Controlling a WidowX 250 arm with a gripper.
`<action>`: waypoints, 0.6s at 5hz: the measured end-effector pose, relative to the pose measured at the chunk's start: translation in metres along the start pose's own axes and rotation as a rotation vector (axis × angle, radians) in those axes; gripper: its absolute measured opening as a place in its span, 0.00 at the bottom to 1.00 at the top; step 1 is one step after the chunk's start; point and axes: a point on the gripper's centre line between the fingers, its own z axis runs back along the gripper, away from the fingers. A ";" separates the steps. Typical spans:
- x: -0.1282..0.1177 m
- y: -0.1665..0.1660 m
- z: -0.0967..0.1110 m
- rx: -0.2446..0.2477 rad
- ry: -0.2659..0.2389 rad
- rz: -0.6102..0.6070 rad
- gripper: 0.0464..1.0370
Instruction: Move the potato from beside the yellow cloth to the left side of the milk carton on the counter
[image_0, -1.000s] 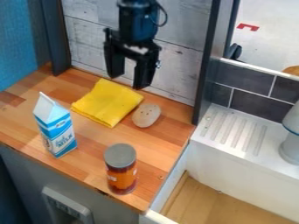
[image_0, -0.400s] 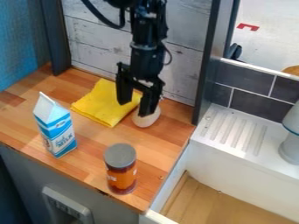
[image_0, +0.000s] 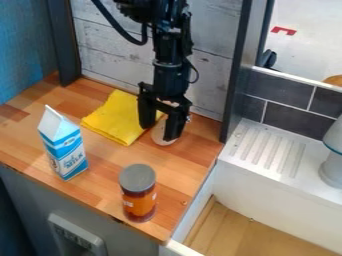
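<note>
Left: blue-and-white carton (image_0: 63, 146), upright. Upper left of centre: folded yellow cloth (image_0: 117, 117). Below centre: orange-labelled can (image_0: 139, 194). Centre: gripper (image_0: 159, 133) — fingers wide apart over pale oval object (image_0: 159, 138); contact cannot be told. Right: white ribbed drainboard (image_0: 268, 151).

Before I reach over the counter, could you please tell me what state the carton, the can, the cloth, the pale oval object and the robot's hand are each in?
Carton: upright, gable top folded together.
Can: upright, top covered.
Yellow cloth: folded, lying flat.
Pale oval object: lying on the counter, partly hidden.
Hand: open, fingers apart at the oval object; contact unclear.
</note>
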 end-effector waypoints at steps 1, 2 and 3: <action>0.006 0.000 -0.003 -0.008 -0.004 0.005 0.96; 0.010 0.002 -0.008 -0.011 0.008 0.011 0.91; 0.014 0.003 -0.012 -0.005 0.019 0.041 0.63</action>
